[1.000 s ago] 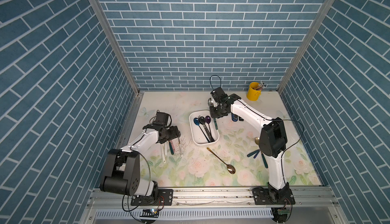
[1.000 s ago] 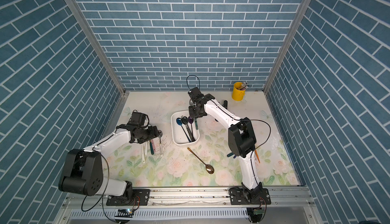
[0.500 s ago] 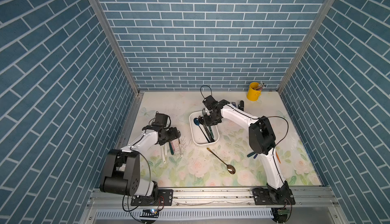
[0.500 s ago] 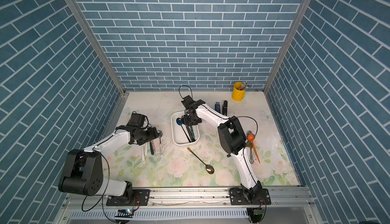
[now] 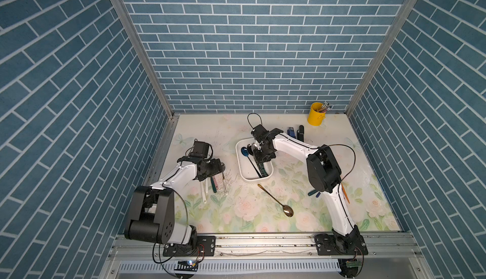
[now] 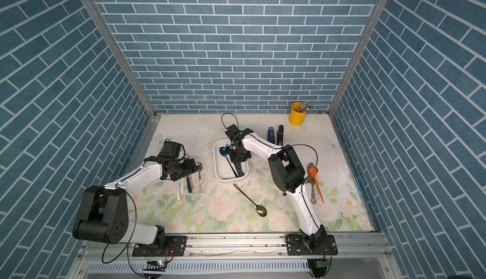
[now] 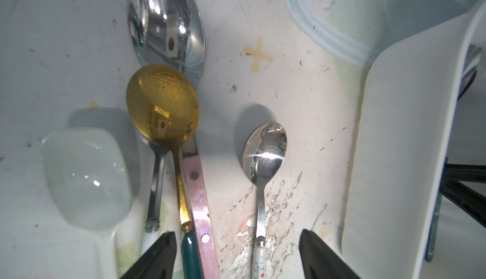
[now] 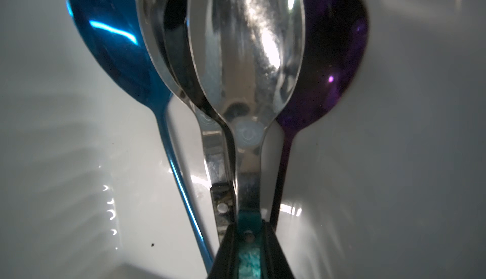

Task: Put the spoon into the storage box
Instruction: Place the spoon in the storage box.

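Steel with a teal handle, the spoon [image 8: 247, 48] is pinched by that handle between the closed fingers of the right gripper [image 8: 248, 240]. Its bowl hangs inside the storage box [image 8: 420, 133], over a blue spoon [image 8: 110, 41], a purple spoon [image 8: 339, 54] and a second steel spoon [image 8: 155, 27] that lie there; whether it touches them cannot be told.

In both top views the white box [image 5: 246, 171] sits near the middle of the floral table [image 5: 236, 217], and the right gripper is over its 12 o'clock half.

At 9 o'clock from the box the left gripper [image 7: 236, 243] hovers low with its jaws spread wide and nothing between them. Below it lies a row of spoons: a white ceramic spoon [image 7: 86, 177], a gold-bowled spoon [image 7: 163, 106], a large pink-handled spoon [image 7: 165, 27] and a small steel spoon [image 7: 264, 151].

A long gold spoon [image 5: 273, 198] lies on the table at 5 o'clock from the box, and a yellow cup [image 5: 316, 114] stands well apart at 2 o'clock.
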Robot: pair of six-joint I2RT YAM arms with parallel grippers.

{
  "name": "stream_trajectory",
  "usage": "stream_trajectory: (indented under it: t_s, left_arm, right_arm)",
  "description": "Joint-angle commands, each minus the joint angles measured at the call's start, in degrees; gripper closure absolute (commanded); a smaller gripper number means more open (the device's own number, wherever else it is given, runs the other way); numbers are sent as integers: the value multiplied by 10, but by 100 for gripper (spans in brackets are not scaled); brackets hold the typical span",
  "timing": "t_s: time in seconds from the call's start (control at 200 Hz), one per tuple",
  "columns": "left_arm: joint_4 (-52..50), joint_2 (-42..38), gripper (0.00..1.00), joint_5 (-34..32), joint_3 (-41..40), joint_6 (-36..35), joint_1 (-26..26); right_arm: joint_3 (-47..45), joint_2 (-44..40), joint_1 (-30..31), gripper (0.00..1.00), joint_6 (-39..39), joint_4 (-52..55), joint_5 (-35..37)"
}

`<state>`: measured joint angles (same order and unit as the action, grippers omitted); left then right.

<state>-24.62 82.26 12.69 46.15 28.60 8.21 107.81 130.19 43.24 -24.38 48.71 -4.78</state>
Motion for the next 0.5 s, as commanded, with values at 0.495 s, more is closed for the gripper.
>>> stream_trajectory:
  t_s: [0.495]
  left_arm:
    - [-18, 2, 21, -45, 74, -59, 44]
  right_arm:
    - [75, -41, -1, 62, -14, 48, 34]
